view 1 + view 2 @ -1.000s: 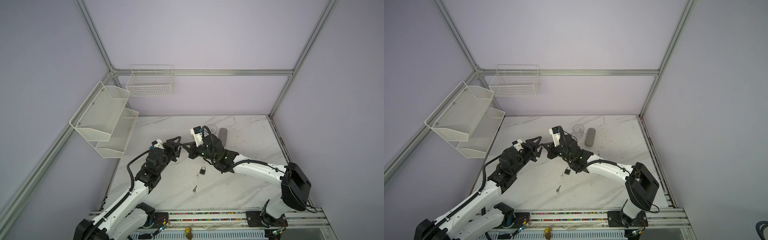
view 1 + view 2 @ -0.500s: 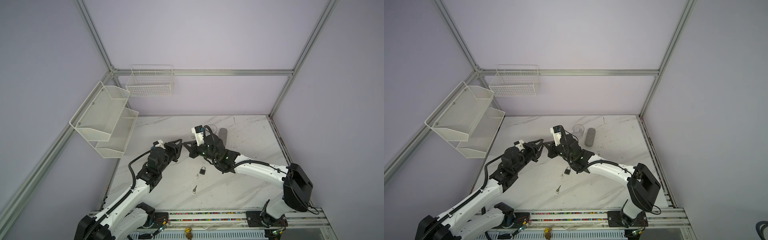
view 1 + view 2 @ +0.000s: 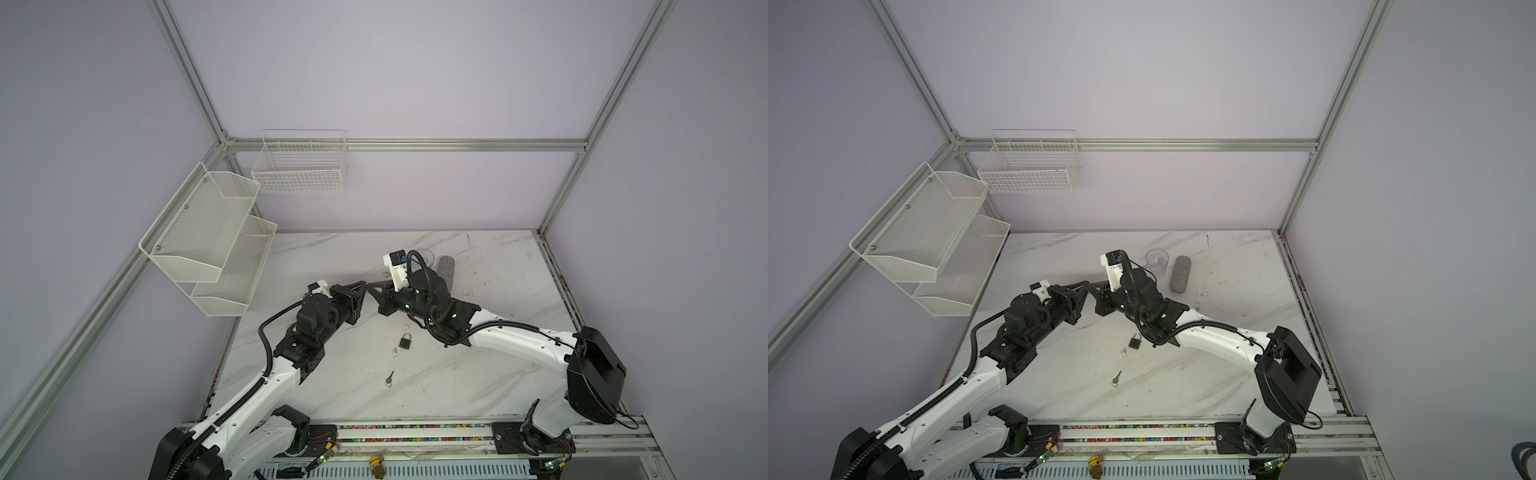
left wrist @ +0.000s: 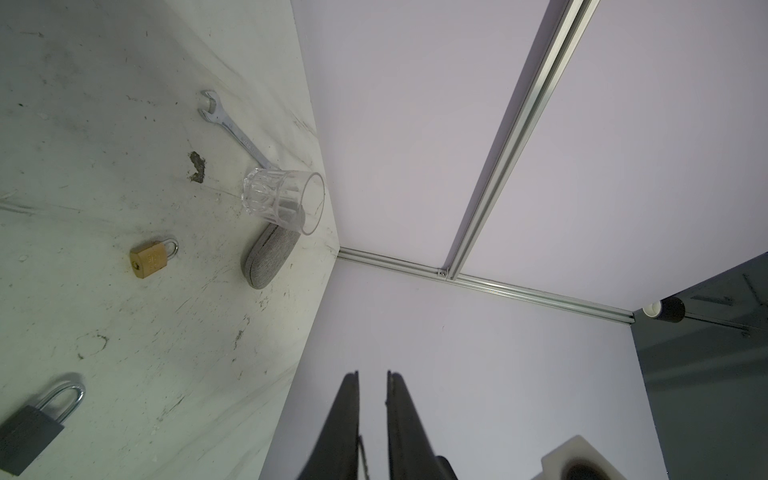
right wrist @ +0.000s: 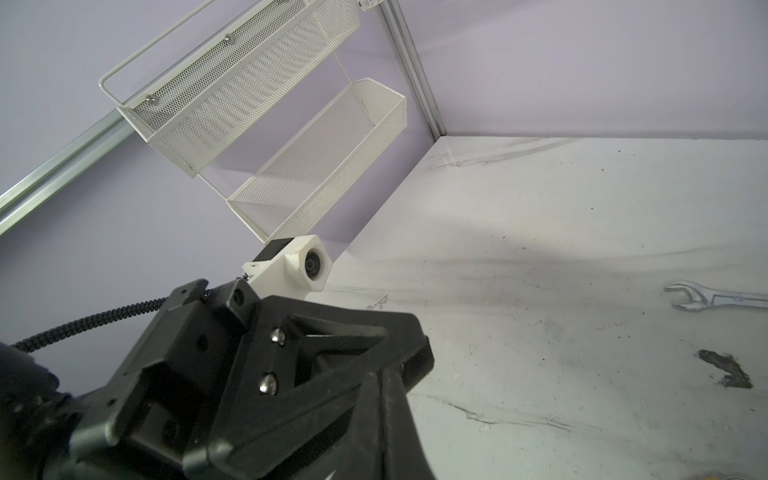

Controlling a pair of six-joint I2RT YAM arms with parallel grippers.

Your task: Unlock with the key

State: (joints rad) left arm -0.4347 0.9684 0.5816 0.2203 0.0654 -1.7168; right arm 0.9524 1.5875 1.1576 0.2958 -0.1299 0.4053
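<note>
A small silver key [image 3: 389, 378] [image 3: 1116, 378] lies flat on the marble table, nearer the front than a black padlock [image 3: 405, 340] [image 3: 1134, 341] [image 4: 37, 419] with a steel shackle. A second, brass padlock [image 4: 151, 257] lies farther back. Both grippers hover above the table behind the black padlock, tip to tip. My left gripper [image 3: 364, 284] [image 4: 372, 374] shows only a narrow gap with a thin thing, likely a key, in it. My right gripper [image 3: 370, 285] [image 5: 384, 374] is shut, fingers pressed together. They seem to be passing another small key from right to left.
A clear glass [image 3: 1157, 262] [image 4: 286, 201] and a grey oblong case [image 3: 1179, 274] [image 4: 270, 257] stand at the back. A wrench [image 4: 232, 126] [image 5: 715, 300] lies near them. White mesh shelves [image 3: 208, 249] and a wire basket [image 3: 301, 166] hang on the walls at the left.
My left gripper's jaws have closed from wide apart to a narrow gap, and its tip has stayed close to the right gripper's tip. The right arm has barely moved.
</note>
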